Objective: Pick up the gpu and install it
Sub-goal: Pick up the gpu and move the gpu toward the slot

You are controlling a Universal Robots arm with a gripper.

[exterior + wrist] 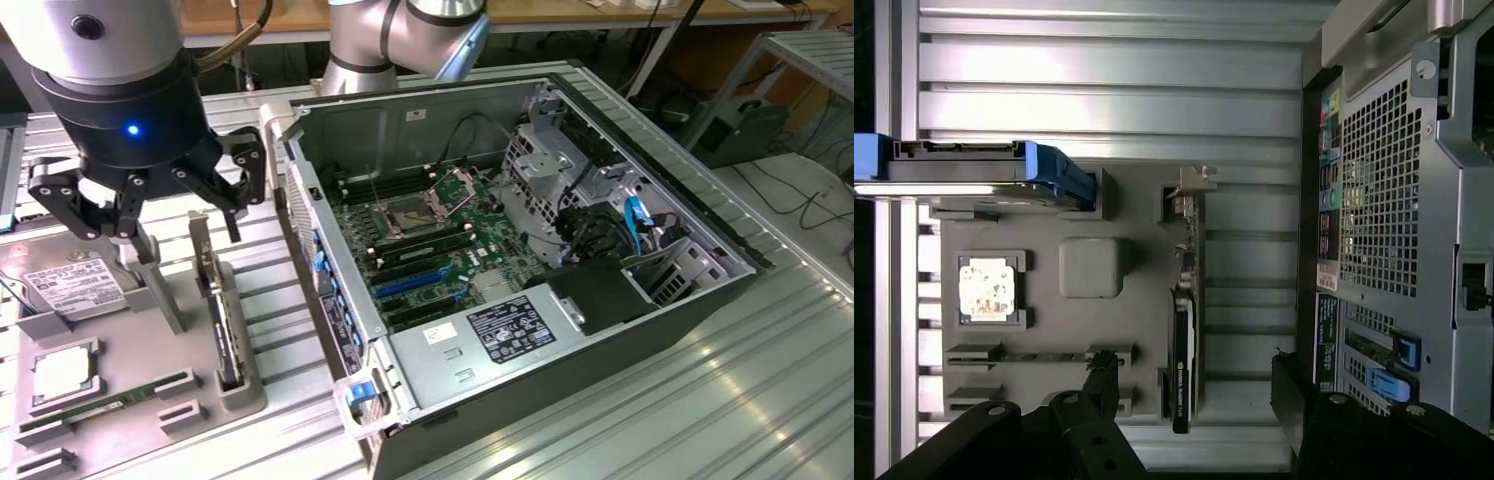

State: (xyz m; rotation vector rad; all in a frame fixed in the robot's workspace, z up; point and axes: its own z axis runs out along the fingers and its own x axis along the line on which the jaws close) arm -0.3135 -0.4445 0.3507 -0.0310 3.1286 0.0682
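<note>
Claw (154, 215) hung wide open with nothing in it, fingers (1099, 385) spread well apart.

The gpu (214, 300) stood on edge in a slot of the grey holder tray (174, 345), directly below the claw. In the wrist view the gpu (1184, 330) ran edge-on between the two spread fingers, clear of both, with the claw (1194, 390) straddling the line of the card. Black cooler side and silver bracket end were visible from above. The card was not lifted.

Also below the claw, on the same tray (1139, 320) and off to one side of the gpu: a hard drive (74, 285) with a white label, a CPU (64, 370) (987, 290) in its square pocket, and a narrow green memory stick (114, 400).

On the far side of the gpu from those parts lay the open computer case (387, 130), motherboard (427, 250) exposed; its perforated rear panel (1394, 200) showed beside the claw. All rested on a ribbed metal worktop (667, 400) (1104, 90).
</note>
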